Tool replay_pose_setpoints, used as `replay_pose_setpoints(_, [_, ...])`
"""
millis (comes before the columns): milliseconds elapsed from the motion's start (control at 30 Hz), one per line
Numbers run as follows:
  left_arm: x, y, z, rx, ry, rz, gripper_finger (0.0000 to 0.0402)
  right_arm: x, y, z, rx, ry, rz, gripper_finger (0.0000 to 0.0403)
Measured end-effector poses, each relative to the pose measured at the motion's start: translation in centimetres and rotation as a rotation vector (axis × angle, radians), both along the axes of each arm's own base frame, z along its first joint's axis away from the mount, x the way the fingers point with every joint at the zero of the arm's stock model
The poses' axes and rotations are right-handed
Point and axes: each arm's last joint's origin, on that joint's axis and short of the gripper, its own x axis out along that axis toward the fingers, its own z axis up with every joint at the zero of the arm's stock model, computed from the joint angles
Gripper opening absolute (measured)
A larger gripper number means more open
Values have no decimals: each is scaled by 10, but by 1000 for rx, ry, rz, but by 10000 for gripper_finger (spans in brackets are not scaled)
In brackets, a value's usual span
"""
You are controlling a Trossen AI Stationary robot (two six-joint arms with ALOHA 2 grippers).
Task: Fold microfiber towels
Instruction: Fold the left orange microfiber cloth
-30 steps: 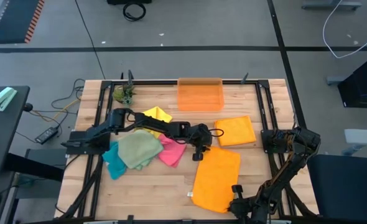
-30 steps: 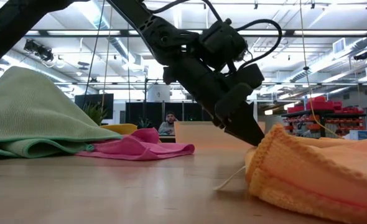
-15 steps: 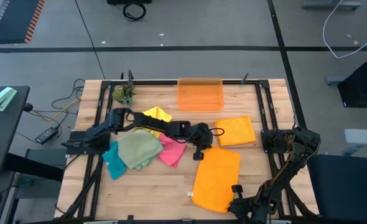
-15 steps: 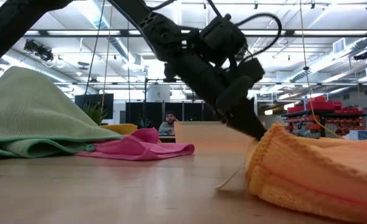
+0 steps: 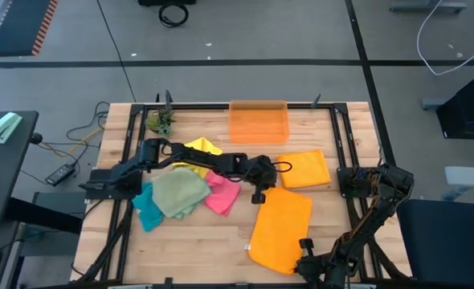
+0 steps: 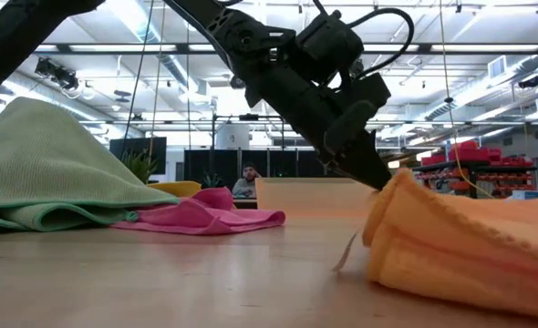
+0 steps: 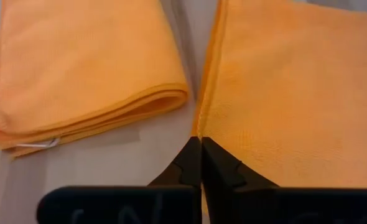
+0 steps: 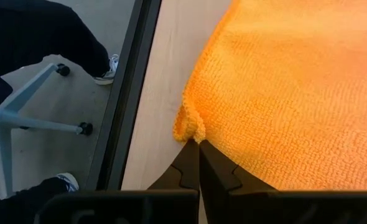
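An orange microfiber towel [image 5: 281,229] lies spread near the table's front edge, right of the middle. My left gripper [image 5: 260,195] is shut on its far left corner. My right gripper [image 5: 305,244] is shut on its near right corner. A folded orange towel [image 5: 304,168] lies flat just beyond it. At the left, yellow [image 5: 202,148], pink [image 5: 221,195], sage green [image 5: 179,193] and teal [image 5: 146,212] towels lie in a loose heap. My left gripper pinches the spread towel's far left corner [image 7: 201,127] between its two fingertips, slanting down from the table's left. That corner [image 6: 389,187] is raised a little off the table; the rest of the towel lies on the wood. A white tag [image 6: 346,252] sticks out from the towel's left edge, near its front end. My right gripper pinches the towel's near right corner [image 8: 190,129] between its fingertips, slanting down. The corner is puckered into a small fold right at the tips. The cloth beyond it lies flat on the table.
A translucent orange bin [image 5: 259,122] stands at the table's far edge, in the middle. A small green plant [image 5: 161,122] sits at the far left corner. Black rails [image 5: 339,152] frame the tabletop. A person sits in the room behind the table [image 6: 248,179].
My left gripper has shut on the spread towel's far left corner and risen slightly. The corner has come up off the table. The rest of the towel has stayed where it was.
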Motion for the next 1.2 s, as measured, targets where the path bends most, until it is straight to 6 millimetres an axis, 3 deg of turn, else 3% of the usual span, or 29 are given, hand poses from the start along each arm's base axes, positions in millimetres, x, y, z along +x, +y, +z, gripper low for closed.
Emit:
replay_pose_setpoints(167, [0,2,0,44,6,80,20,0,0,0,-5,-2,7,5])
replay_pose_setpoints(467, [-1,-1,-1,48,15,77,15,0,0,0,-10,-3,14,5])
replay_pose_setpoints(800, [-2,-11,0,89,19,23,128,0,0,0,-19,-5,27,5])
replay_pose_setpoints(867, [-4,-10,5,89,27,25,148,0,0,0,-19,-6,27,5])
replay_pose_setpoints(1067, [-19,-8,51,46,24,72,180,0,0,0,-21,-5,30,5])
replay_pose_setpoints(1200, [-26,-22,59,-92,68,36,181,0,0,0,-22,-5,33,5])
